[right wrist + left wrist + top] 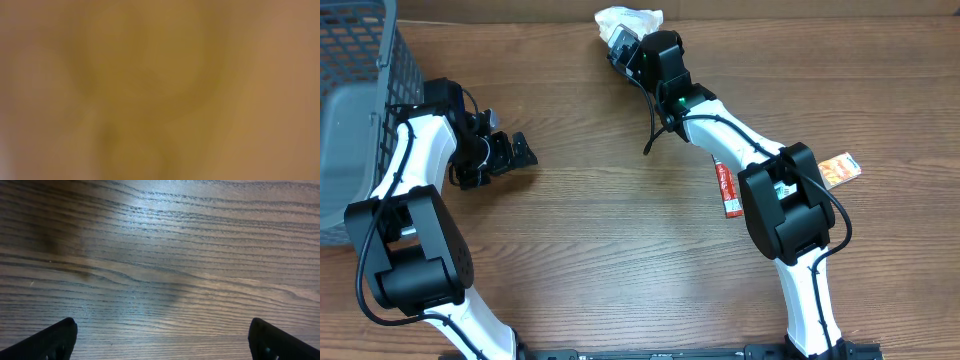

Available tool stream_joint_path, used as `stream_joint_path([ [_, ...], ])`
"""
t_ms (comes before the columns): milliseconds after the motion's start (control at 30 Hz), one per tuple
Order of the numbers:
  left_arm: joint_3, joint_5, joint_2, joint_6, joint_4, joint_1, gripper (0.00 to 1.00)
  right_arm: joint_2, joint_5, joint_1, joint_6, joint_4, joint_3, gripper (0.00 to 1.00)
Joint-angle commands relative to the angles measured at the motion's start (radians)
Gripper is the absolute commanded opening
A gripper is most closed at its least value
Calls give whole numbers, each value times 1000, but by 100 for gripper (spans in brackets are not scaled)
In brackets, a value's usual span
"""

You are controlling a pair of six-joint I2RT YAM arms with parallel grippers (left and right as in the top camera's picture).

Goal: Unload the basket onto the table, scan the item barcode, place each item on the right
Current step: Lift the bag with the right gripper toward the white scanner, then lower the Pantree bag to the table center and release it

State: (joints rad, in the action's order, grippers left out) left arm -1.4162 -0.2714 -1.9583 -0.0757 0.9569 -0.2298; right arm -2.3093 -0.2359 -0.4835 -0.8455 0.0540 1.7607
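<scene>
Holding the white packet point(628, 20) at top centre of the overhead frame in the right gripper point(618, 42), jaws drawn narrow on its lower edge. No barcode visible from above; no scanner in any view. Right wrist view blurred to yellow-brown throughout: no use for checking the grip or the label face.

Left gripper point(510, 157) left of centre, well apart from the packet, jaws at full spread, nothing between the fingers point(50, 340) but bare wood.

Expect slip: soft, crumpled wrapping pinched at one edge, liable to sag or pull free on a fast swing. Expect a failed read: creased film, barcode possibly folded under or facing away. Watch the black cable point(651, 135) hanging beside the right arm for snagging. Keep clear of the red packet point(727, 190) under the right forearm and the orange packet point(841, 168) at right, to avoid sweeping either along.

Wooden table point(600, 260), brown, strongly grained, with glare in the left wrist view. Grey mesh basket point(380, 50) at upper left. Nothing visible of the room beyond the tabletop.
</scene>
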Motion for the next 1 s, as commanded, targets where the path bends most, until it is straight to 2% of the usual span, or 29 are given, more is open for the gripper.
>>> stream_joint_path([
  [0,-18,17,-7,-14,-1,-5,100,-3,20,-33,7,0,13,4],
  [233,-18,17,-7,-14,-1,-5,100,-3,35,-50,121,-25,13,4],
  [333,-18,17,-7,-14,-1,-5,100,-3,39,-50,126,-61,13,4],
  [567,-18,17,-7,-14,-1,-5,100,-3,47,-37,271,-87,13,4],
  [667,-18,17,-7,-14,-1,-5,100,-2,50,-37,277,-86,14,4],
  [967,-18,17,-7,-14,-1,-5,100,160,50,-21,410,-88,14,4],
])
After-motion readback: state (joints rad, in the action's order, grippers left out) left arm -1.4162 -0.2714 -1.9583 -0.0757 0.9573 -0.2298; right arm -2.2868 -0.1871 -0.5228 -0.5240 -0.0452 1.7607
